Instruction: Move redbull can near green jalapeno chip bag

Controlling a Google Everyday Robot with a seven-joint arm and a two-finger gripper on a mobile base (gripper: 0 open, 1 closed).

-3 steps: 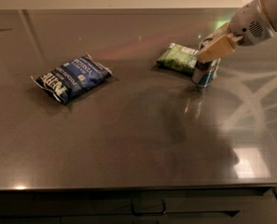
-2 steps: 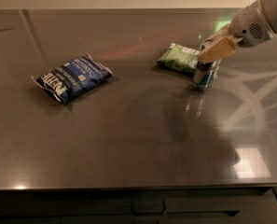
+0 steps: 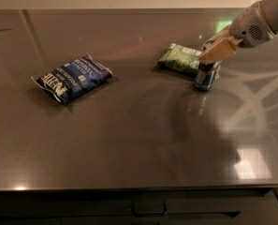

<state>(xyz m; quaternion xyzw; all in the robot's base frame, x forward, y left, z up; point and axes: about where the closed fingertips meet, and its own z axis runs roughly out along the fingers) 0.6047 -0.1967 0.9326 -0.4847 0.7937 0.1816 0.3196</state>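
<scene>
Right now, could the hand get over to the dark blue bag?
Probably yes. The hand is at the top of the redbull can, beside the green jalapeno chip bag. The dark blue bag lies flat on the table toward the picture's left; nothing tall stands between. Arm reach itself is uncertain.

Table (image 3: 129, 139), fills the frame: one snack bag (image 3: 73, 78) lies flat at centre left, well apart from the remaining items. Green jalapeno chip bag (image 3: 179, 60) lies flat at upper right of centre; redbull can (image 3: 206, 76) stands upright on the table just beside it, at the bag's right-hand, nearer corner. Gripper (image 3: 218, 49), upper right of the frame, sits at the top of the can, its arm running off the right edge.
</scene>
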